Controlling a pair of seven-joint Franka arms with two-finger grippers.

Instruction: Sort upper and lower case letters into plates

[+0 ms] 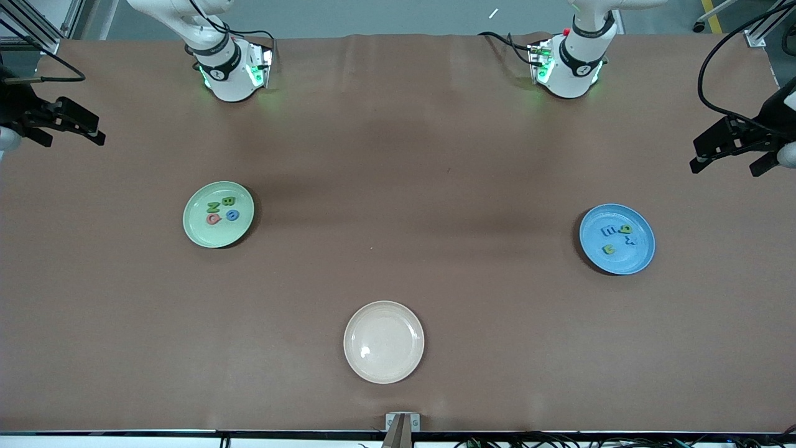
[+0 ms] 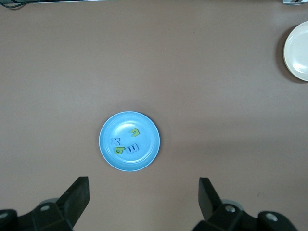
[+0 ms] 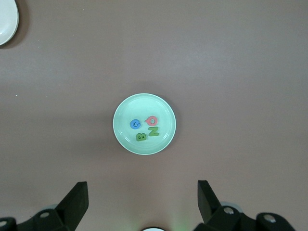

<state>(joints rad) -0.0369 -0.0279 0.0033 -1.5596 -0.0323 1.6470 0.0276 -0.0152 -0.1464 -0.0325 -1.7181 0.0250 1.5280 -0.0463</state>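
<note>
The pale mint green plate [image 1: 194,231] [image 3: 124,140] lies toward the right arm's end of the table. It holds several letters: a green B [image 1: 228,201], a green N [image 1: 212,208], a red one [image 1: 213,219] and a blue one [image 1: 232,215]. The sky blue plate [image 1: 640,258] [image 2: 147,156] lies toward the left arm's end with several blue and green letters [image 1: 617,238] in it. My left gripper [image 1: 727,163] [image 2: 144,185] hangs open and empty over the table at its own end. My right gripper [image 1: 71,134] [image 3: 143,188] hangs open and empty over the table at its end.
A cream-white plate [image 1: 384,367] with nothing in it sits nearest the front camera, midway between the two coloured plates. Brown cloth covers the whole table. Both arm bases [image 1: 230,74] [image 1: 572,71] stand along the table's edge farthest from the front camera.
</note>
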